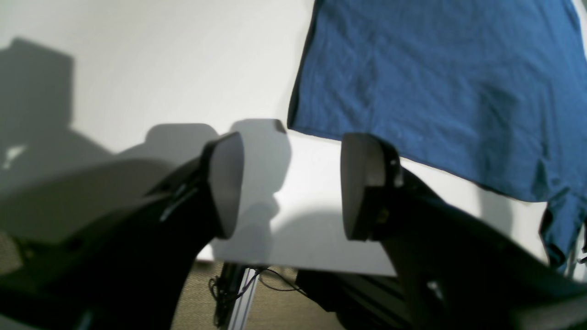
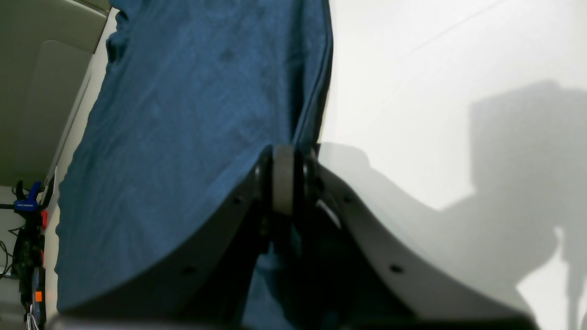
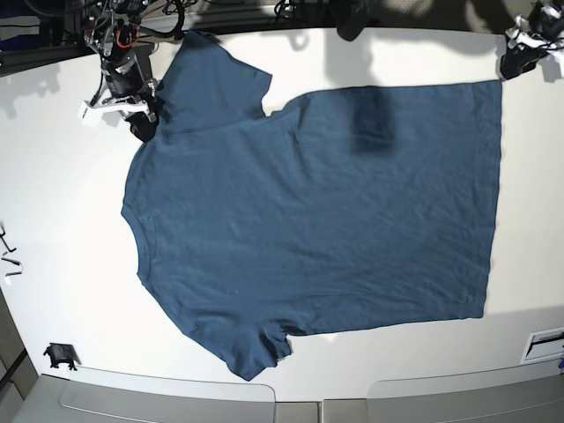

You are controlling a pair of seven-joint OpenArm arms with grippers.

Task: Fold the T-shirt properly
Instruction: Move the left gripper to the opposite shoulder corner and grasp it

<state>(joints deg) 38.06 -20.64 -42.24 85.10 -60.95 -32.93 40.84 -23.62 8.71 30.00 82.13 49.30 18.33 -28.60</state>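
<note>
The T-shirt (image 3: 308, 211) lies spread flat on the white table (image 3: 62, 220), neck to the left and hem to the right in the base view. My left gripper (image 1: 293, 183) hovers open just off the shirt's (image 1: 435, 91) corner, nothing between its fingers; in the base view my left gripper (image 3: 520, 57) is at the top right by the hem corner. My right gripper (image 2: 284, 156) is shut, and the edge of the shirt (image 2: 192, 114) runs into its tips; in the base view my right gripper (image 3: 141, 123) sits at the shoulder by the far sleeve.
The table's edge (image 1: 298, 268) is close under the left gripper, with cables and carpet beyond. A blue clamp (image 2: 26, 202) shows off the table. A small black clamp (image 3: 60, 354) sits front left, a white slot (image 3: 546, 342) front right.
</note>
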